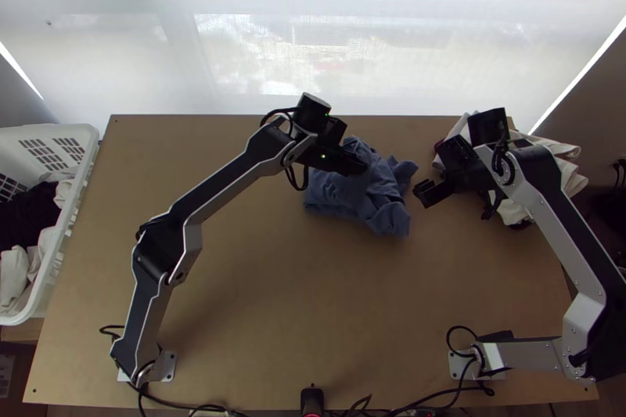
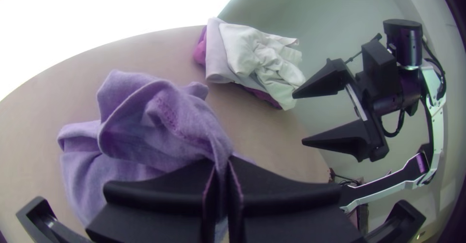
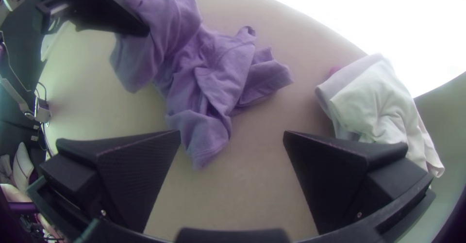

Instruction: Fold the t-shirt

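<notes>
In the top view a bunched blue t-shirt (image 1: 364,196) lies at the upper middle of the table, looking purple as a t-shirt (image 2: 145,112) in the left wrist view and as a t-shirt (image 3: 208,73) in the right. My left gripper (image 1: 356,165) is over its upper left part; in its wrist view the left gripper (image 2: 221,175) is shut on a raised fold of the cloth. To the right of the shirt, off the fabric, is my right gripper (image 1: 430,178). The right gripper (image 3: 232,138) stands open, nothing between its fingers.
A stack of pale folded clothes (image 1: 575,174) lies at the table's upper right, partly under the right arm. A white basket (image 1: 59,260) with dark and pale clothes stands beyond the left edge. Bare wooden table (image 1: 313,307) stretches between the arms' bases.
</notes>
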You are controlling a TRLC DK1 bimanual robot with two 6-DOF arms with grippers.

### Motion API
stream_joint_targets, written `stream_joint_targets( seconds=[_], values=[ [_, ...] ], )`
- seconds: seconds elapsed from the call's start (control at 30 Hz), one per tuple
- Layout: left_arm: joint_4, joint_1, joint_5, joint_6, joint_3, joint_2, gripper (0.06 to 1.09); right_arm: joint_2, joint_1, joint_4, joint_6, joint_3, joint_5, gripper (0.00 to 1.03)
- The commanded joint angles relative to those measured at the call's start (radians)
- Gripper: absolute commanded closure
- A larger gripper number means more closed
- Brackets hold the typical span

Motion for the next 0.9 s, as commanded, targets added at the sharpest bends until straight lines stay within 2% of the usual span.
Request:
stream_joint_targets(
  seconds=[0.0,0.3,0.5,0.53,0.57,0.67,0.87],
  values=[
    [0.039,-0.049,-0.004,-0.009,0.034,0.087,1.05,-0.027,-0.009,0.000,0.002,-0.036,0.000,0.04],
    [0.091,-0.095,-0.031,-0.026,0.107,0.202,1.05,-0.067,-0.009,-0.005,0.001,-0.099,0.000,0.04],
    [0.163,-0.115,-0.099,-0.043,0.143,0.246,1.05,-0.095,-0.009,-0.017,0.001,-0.130,0.000,0.04],
    [0.163,-0.118,-0.104,-0.041,0.143,0.249,0.98,-0.101,-0.010,-0.018,-0.002,-0.135,0.000,0.04],
    [0.160,-0.118,-0.104,-0.041,0.143,0.251,0.82,-0.106,-0.010,-0.018,-0.002,-0.139,0.000,0.04],
    [0.123,-0.112,-0.104,-0.035,0.138,0.245,0.10,-0.113,-0.013,-0.018,-0.004,-0.158,0.000,0.04],
    [0.000,-0.028,-0.099,0.000,0.090,0.094,0.10,-0.113,-0.007,0.001,-0.006,-0.179,-0.002,0.04]
  ],
)
